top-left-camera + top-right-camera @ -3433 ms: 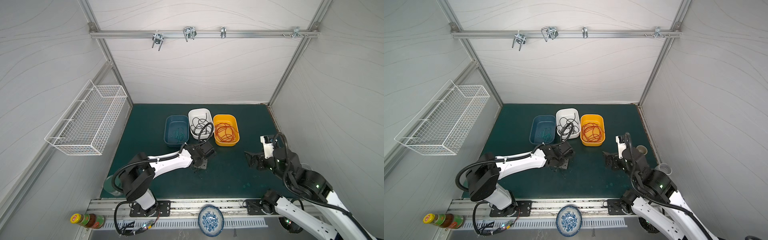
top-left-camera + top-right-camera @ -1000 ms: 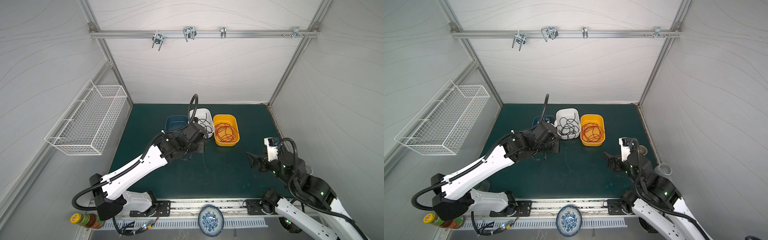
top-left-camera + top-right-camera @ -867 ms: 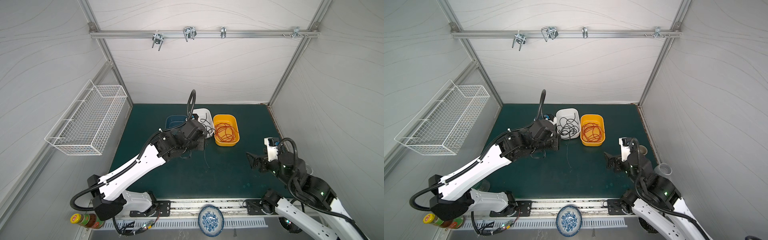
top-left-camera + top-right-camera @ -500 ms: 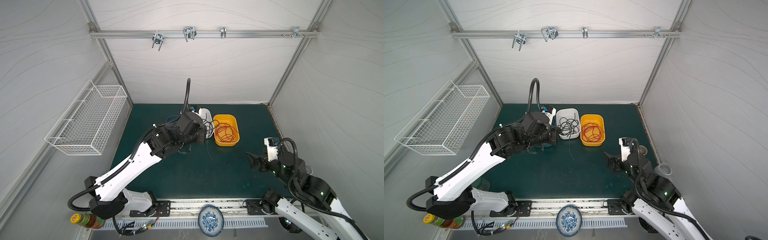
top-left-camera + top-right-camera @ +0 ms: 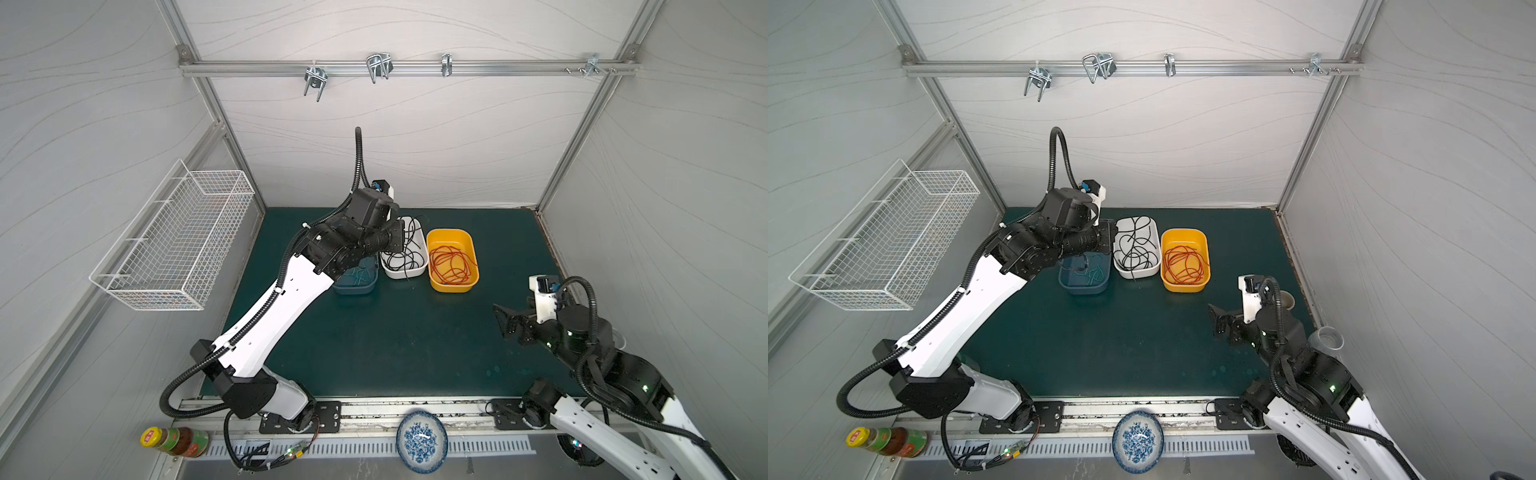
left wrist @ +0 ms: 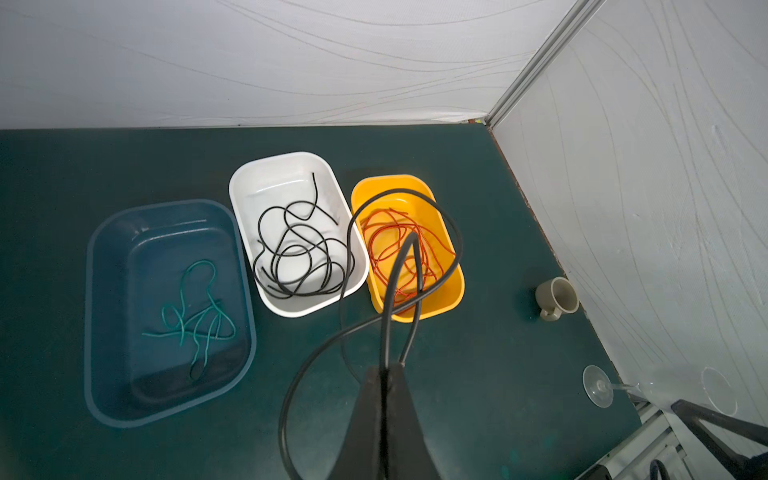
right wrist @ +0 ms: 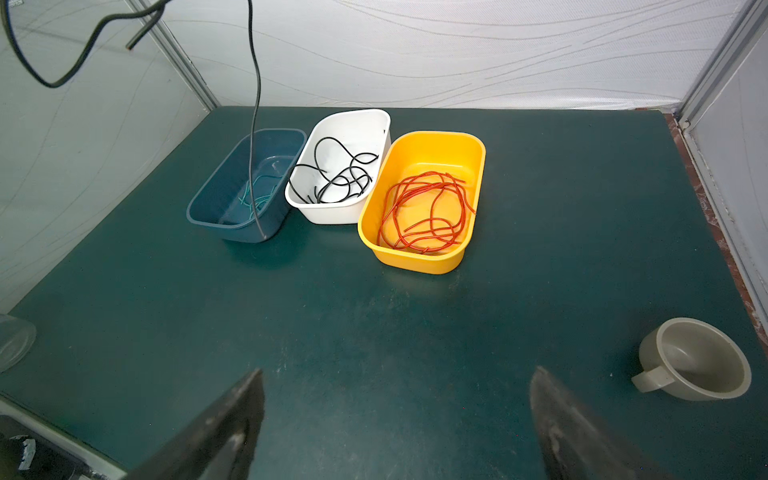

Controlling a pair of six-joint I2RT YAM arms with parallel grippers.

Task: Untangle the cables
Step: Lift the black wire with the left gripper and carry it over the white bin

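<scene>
Now the left gripper (image 6: 386, 370), clamped on 1 black cable (image 6: 392, 282), has risen off the mat (image 6: 457, 374) to hang just beside the white bin (image 6: 249, 174); probably only the drop remains. The right gripper (image 7: 397, 374) gapes, well apart from that bin.

1. In a top view, the left arm (image 5: 282, 307) hides part of the blue bin (image 5: 353, 289).
2. The right pincer (image 7: 397, 372) is blurred and cut by the right wrist view's edge.
3. There, a glass (image 7: 12, 345) is cut off too.
</scene>
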